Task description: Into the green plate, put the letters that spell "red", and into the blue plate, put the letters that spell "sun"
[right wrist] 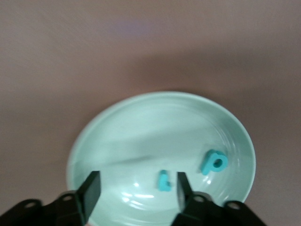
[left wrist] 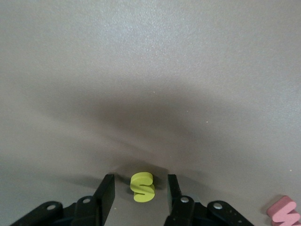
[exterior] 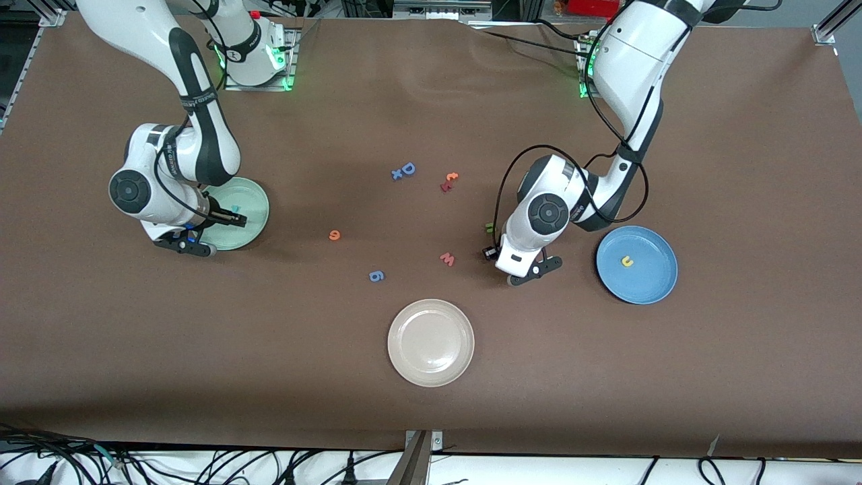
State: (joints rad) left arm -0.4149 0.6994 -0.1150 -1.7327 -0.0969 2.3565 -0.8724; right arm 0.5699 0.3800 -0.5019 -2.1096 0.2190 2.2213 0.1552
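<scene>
Nearest the front camera: finding the beige-white plate [exterior: 404,343] sitting close to the worktop [exterior: 741,377] edge, with bare brown surface all round it. Finding the blue plate [exterior: 650,283] toward the left arm's end, holding the yellow "u" [exterior: 627,261] near its middle. Spotting the left tool [exterior: 489,253] down at the worktop just beside the red "w" [exterior: 447,259], with the green "n" [exterior: 489,228] close by, farther from the camera. Seeing the green plate [exterior: 252,225] toward the right arm's end, partly covered by the right arm, with the right tool [exterior: 239,219] hanging over it. Noting the orange "e" [exterior: 335,235] lying alone on open worktop between the green plate and the "w", well apart from both. Noting also the blue "g" [exterior: 377,275], the blue "D" [exterior: 404,170] and the red and orange pair [exterior: 449,181], all loose in the middle with wide room around them.

Looking through the left wrist view: fingers standing apart, straddling the yellow "s" [left wrist: 142,187], with a slim gap showing on each side; nothing clamped.

Looking through the right wrist view: fingers standing apart over the green plate. Seeing the teal "r" [right wrist: 163,181] lying between them, close to one finger and not pinched, and the teal "d" [right wrist: 214,162] resting nearer the rim.
</scene>
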